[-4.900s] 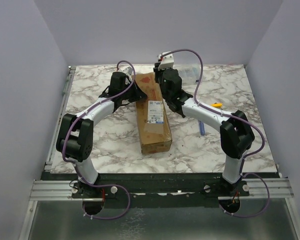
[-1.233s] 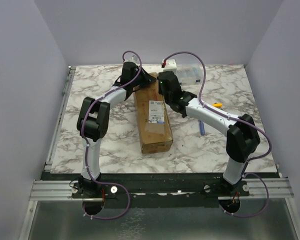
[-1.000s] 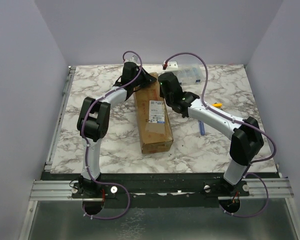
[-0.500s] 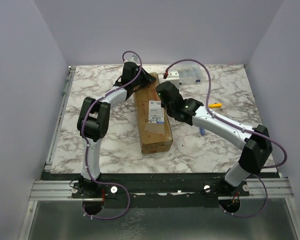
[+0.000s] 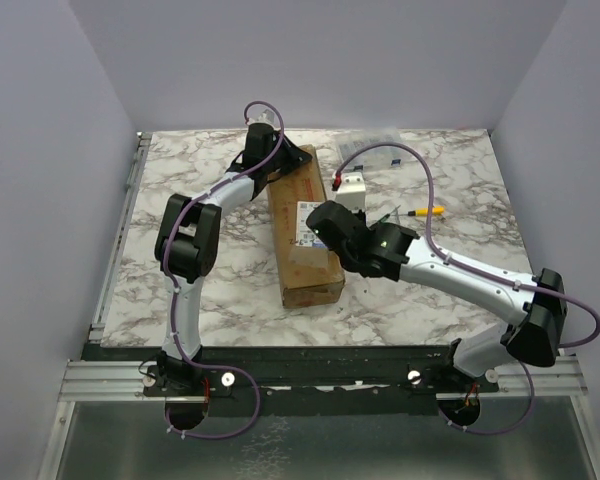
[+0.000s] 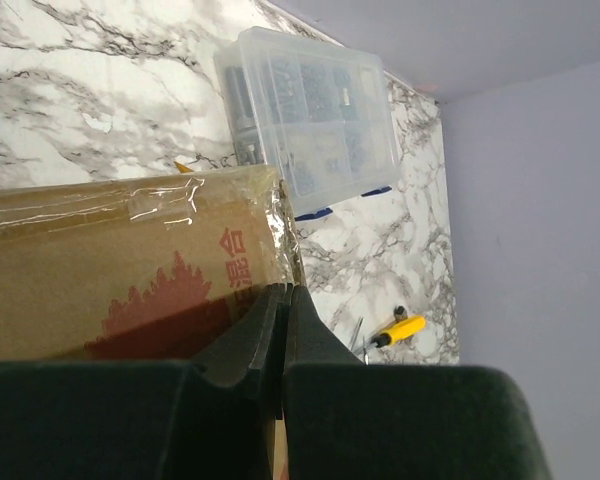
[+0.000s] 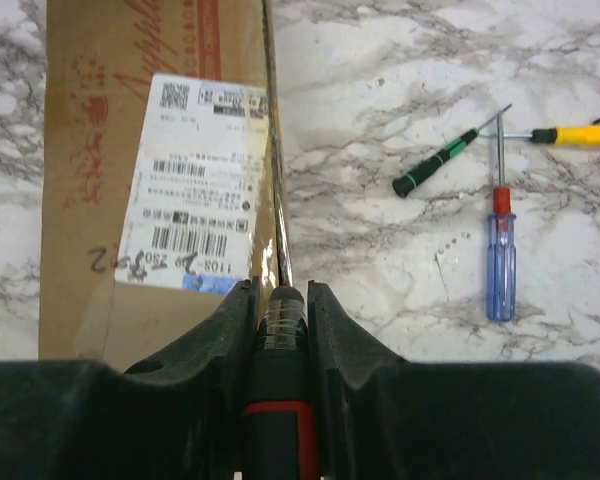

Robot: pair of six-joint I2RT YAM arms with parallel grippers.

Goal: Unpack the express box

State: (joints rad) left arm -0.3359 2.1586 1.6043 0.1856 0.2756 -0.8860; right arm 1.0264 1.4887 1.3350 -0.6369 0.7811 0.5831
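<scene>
Right arm has swung back from desk's [image 5: 230,290] far edge toward the near edge, running along the long brown taped cardboard express box [image 5: 315,275], which lies lengthwise mid-desk. Right pincer [image 7: 280,295] is partly closed on a black-handled, red-banded blade tool [image 7: 277,440], shaft at box's right top edge. Left pincer [image 6: 285,300] is fully closed w/ nothing in it, tips at box's far end. Risks: blade skips off the edge or digs into contents; box skids if left press slips.

The right gripper [image 7: 280,292] with its thin tool [image 7: 280,330] now sits midway along the box's [image 5: 302,268] 3 o'clock edge, no longer at the 12 o'clock end. The left gripper [image 6: 285,300] is now at that end, not the 9 o'clock side.
</scene>
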